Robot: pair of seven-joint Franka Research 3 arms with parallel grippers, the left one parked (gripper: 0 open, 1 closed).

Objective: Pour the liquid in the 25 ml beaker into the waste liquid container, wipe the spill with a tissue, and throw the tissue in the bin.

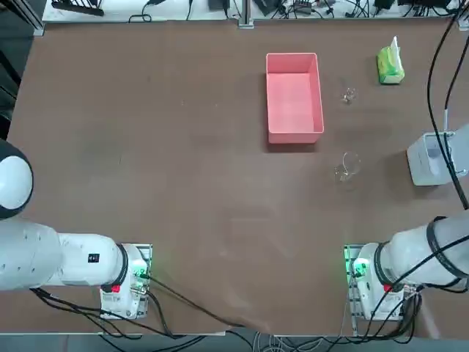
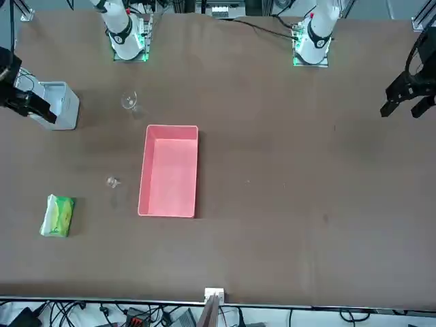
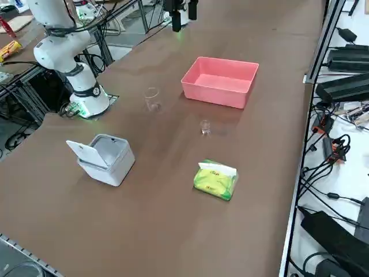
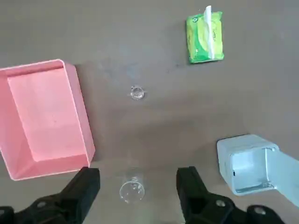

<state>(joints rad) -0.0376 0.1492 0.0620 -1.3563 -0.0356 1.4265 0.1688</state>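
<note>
The right gripper [image 4: 138,179] hangs high above the brown table [image 1: 168,169], its two black fingers [image 4: 86,182] spread wide with nothing between them. In the wrist view the larger clear glass beaker [image 4: 131,190] shows on the table far below, in the gap between the fingers, not touched.

The 25 ml beaker [image 1: 349,95] stands upright on the table, a tiny clear glass piece between the pink waste liquid container [image 1: 294,97] and the green tissue pack [image 1: 390,65]. From the side it sits near the container's long wall, apart from it. I cannot tell from here how much liquid it holds.

The waste liquid container is a shallow pink tray lying with its long side running away from the robot, and it looks bare inside. The larger beaker [image 1: 347,166] stands closer to the robot's base than the small one, off the tray's near corner.

The tissue pack lies flat towards the far right corner of the table, with a white tissue [image 1: 395,45] poking up from its slot. The bin [image 3: 105,158], a pale grey box, stands on the table's right part with its lid tipped open. In the top view cables from the arm cross over it.
</note>
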